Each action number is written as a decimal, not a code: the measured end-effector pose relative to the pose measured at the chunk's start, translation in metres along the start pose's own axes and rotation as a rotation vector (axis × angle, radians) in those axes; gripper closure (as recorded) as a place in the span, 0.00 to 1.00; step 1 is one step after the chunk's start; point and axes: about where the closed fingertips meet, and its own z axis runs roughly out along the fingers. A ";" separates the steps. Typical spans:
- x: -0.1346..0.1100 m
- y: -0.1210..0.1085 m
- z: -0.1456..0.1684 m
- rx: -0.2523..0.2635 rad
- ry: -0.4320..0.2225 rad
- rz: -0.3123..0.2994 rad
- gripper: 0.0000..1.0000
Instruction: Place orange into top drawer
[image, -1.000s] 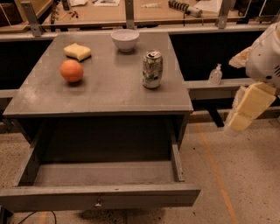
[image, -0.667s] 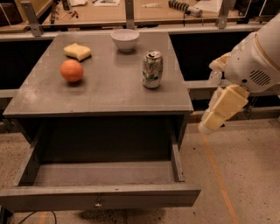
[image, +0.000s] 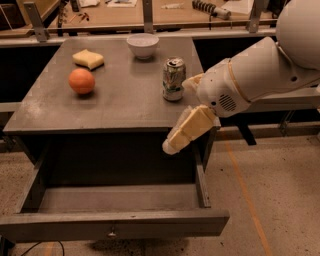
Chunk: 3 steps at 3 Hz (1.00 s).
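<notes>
Arm (image: 260, 70) stretched across, tool (image: 187, 125) tilted down at table (image: 125, 112) front corner.

White arm (image: 270, 65) is extended in from upper right; gripper (image: 186, 107) is held approx. mid-frame, pointed down-left, w/ fingers (image: 192, 129) spread apart, nothing gripped.

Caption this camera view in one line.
Robot's tool hangs at the front right edge of the grey table, above the open grey metal top drawer; the round orange fruit sits on top.
</notes>
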 end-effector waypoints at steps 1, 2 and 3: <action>0.000 0.000 0.000 0.000 0.000 0.000 0.00; -0.009 -0.012 0.021 0.037 -0.023 0.018 0.00; -0.036 -0.058 0.081 0.108 -0.093 0.043 0.00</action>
